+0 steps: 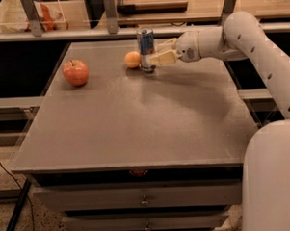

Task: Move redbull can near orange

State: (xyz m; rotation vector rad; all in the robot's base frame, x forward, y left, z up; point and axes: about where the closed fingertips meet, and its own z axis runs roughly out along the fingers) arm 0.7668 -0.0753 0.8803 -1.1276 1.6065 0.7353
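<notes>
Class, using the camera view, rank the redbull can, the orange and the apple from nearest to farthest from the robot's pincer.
1. The redbull can, gripped by the pincer near the far edge of the table.
2. The orange, just picture-left of the can.
3. The apple, well away toward the table's picture-left side.

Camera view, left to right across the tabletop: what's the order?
apple → orange → can → gripper, gripping the can from its right side.
</notes>
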